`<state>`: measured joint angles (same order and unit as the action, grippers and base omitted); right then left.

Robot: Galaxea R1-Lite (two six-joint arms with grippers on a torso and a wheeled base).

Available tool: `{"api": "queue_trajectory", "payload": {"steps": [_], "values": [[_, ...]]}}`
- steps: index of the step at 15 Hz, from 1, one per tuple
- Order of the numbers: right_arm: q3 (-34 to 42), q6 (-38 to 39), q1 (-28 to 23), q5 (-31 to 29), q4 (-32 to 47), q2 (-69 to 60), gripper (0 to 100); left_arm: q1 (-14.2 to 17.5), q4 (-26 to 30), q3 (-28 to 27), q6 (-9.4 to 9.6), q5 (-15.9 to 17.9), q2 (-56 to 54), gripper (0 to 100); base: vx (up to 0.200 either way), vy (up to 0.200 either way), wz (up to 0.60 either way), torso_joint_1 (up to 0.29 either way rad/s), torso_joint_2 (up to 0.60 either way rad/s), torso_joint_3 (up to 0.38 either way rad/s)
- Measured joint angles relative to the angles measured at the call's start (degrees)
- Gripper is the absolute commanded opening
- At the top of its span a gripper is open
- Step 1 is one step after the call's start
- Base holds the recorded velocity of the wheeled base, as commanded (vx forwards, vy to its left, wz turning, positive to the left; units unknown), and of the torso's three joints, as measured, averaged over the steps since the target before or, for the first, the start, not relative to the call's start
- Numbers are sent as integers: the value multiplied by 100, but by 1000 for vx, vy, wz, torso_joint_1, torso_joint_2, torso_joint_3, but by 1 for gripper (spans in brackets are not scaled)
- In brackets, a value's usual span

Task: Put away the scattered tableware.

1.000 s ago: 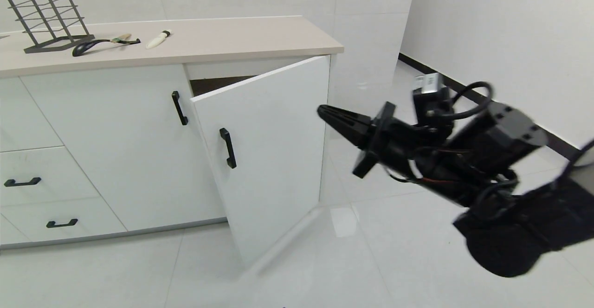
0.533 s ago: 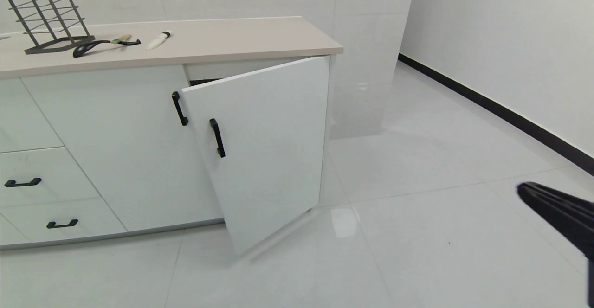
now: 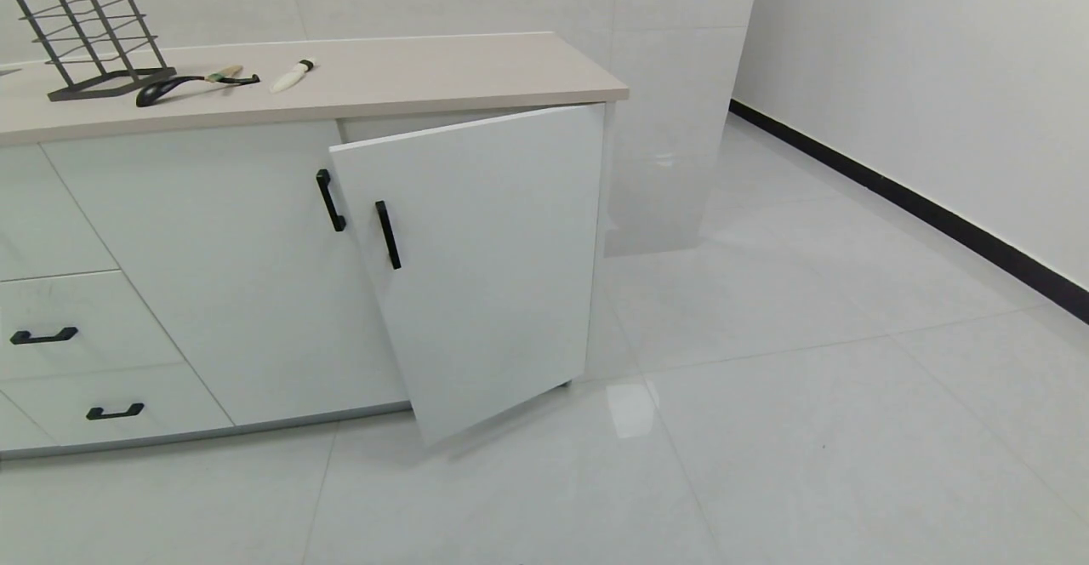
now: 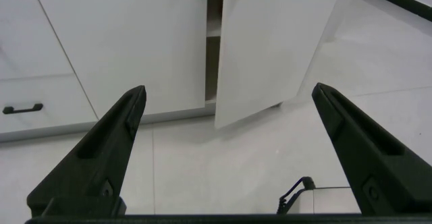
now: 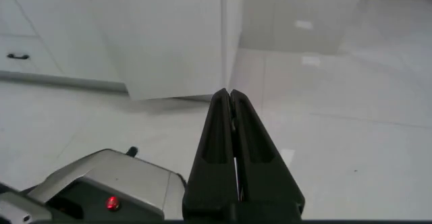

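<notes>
While the white cabinet (image 3: 213,276) fills the head view from nine to twelve o'clock, its right-hand door (image 3: 485,267) hangs partly open, hinged along its three o'clock edge. A beige counter (image 3: 442,67) caps the cabinet. At eleven o'clock on it stands a dark wire rack (image 3: 85,29). The left gripper (image 4: 229,92) hangs over the pale floor facing the door, fingers spread wide and holding nothing. The right gripper (image 5: 230,96) points at the floor near the door's foot, fingers pressed together with nothing between them. The scattered tableware lies on the counter: a black spoon (image 3: 183,84) just at three o'clock of the rack's base, and a white-handled utensil (image 3: 292,73) farther toward three o'clock, apart from it. Black handles (image 3: 388,235) mark the doors.
</notes>
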<state>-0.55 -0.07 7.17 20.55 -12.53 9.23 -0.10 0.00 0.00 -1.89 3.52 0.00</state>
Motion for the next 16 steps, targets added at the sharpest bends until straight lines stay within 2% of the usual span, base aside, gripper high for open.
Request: {"api": "queue_trajectory", "payload": {"steps": [1,2,6,14,16], "values": [[22,17,-69,-206,622,-146,0,0,0,0,0,-2,0,100,0,0,0,0,0,0],[37,10,-135,-419,917,-247,0,0,0,0,-2,0,0,100,0,0,0,0,0,0],[50,-496,-728,-1081,983,-596,0,0,0,0,-5,-5,0,100,0,0,0,0,0,0],[55,-562,-752,-1207,1019,-933,0,0,0,0,34,6,0,100,200,200,0,5,-1,2],[55,-457,-755,-1268,1019,-936,0,0,2,0,28,4,0,100,0,200,0,2,0,9]]}}
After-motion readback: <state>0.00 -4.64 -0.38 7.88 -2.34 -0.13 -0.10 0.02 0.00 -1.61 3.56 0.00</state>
